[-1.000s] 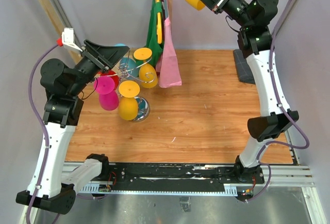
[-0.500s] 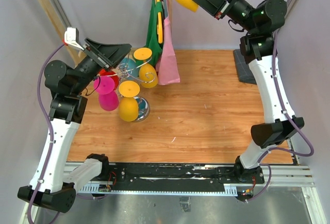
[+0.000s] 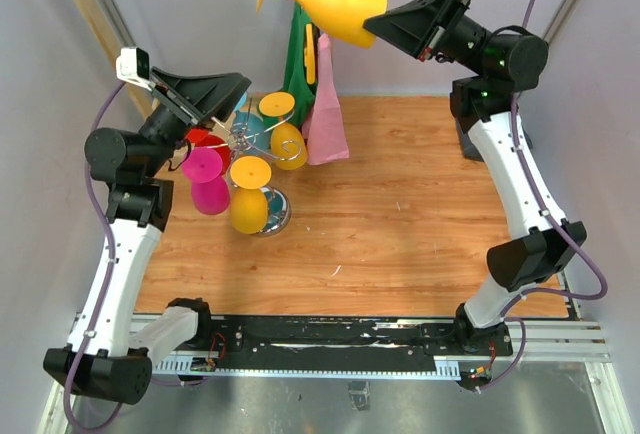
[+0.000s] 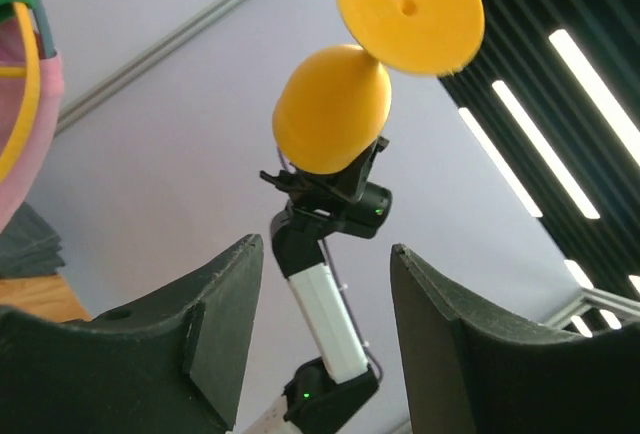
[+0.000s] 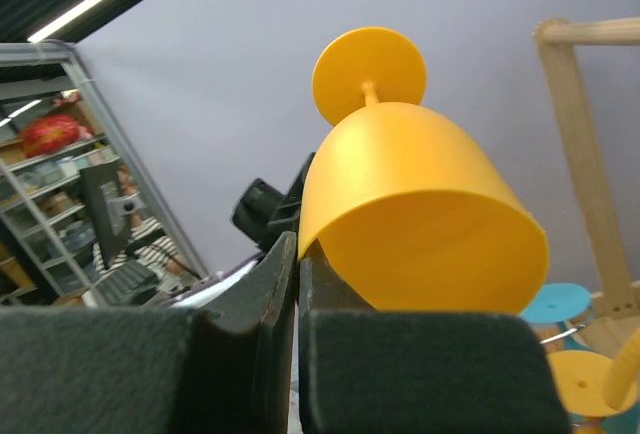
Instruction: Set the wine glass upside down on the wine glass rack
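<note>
High over the back of the table, my right gripper (image 3: 378, 22) is shut on the rim of a yellow wine glass (image 3: 335, 4), which lies sideways in the air with its foot pointing left. In the right wrist view the glass (image 5: 420, 204) fills the middle, its wall pinched between the fingers (image 5: 270, 284). My left gripper (image 3: 238, 88) is open and holds nothing. It hovers over the chrome wine glass rack (image 3: 276, 217) and points up at the glass (image 4: 330, 119). Several yellow, pink, red and teal glasses hang upside down on the rack.
A wooden rail frame (image 3: 95, 14) stands at the back, with green and pink cloths (image 3: 325, 119) hanging just right of the rack. A dark grey object (image 3: 472, 134) lies at the table's right edge.
The right arm has brought the glass toward the front and slightly higher, turning it level with its foot to the left. The left gripper has lifted and tilted upward slightly.
</note>
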Available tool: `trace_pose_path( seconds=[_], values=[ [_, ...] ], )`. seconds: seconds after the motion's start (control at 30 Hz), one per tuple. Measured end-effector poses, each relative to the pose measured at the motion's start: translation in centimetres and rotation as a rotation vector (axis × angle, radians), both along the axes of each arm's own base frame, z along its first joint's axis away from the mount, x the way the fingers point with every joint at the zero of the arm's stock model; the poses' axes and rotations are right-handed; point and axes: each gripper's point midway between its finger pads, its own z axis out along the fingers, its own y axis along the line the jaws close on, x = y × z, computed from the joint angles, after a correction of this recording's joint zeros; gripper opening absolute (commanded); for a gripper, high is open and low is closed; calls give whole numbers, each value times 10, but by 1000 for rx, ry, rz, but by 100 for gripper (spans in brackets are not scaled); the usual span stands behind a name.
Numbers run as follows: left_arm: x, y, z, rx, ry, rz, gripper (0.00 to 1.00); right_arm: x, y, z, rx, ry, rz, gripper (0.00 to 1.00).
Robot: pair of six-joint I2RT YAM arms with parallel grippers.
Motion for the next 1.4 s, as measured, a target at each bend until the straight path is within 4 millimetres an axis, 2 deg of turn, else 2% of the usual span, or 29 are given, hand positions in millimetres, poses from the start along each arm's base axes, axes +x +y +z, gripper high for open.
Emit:
trace_pose_path(
  seconds=[0.23,0.33,0.47,0.57,0.87,1.17,1.23,1.3,1.37,1.4],
  values=[
    [15,11,-9,-196,20,-124,59,-31,0,-1,35,-39,154,1],
    [17,14,-7,-271,19,-191,59,-39,-2,-4,45,-57,204,1],
    [5,19,6,-348,-29,-280,59,-48,4,-13,58,-49,287,1],
    [-11,21,16,-374,-93,-325,59,-50,16,-25,58,-28,355,1],
    [-48,25,32,-375,-262,-384,56,-36,62,-58,22,58,499,1],
    [-61,28,36,-380,-333,-391,42,-36,72,-61,23,66,542,1],
    [-62,28,36,-380,-336,-391,31,-37,72,-61,23,65,543,1],
    [-61,28,36,-378,-336,-392,14,-37,72,-61,24,62,543,1],
    [-59,27,34,-377,-331,-395,2,-37,72,-61,23,62,544,1],
    [-59,27,34,-376,-335,-397,0,-37,72,-61,22,63,544,1]
  ],
)
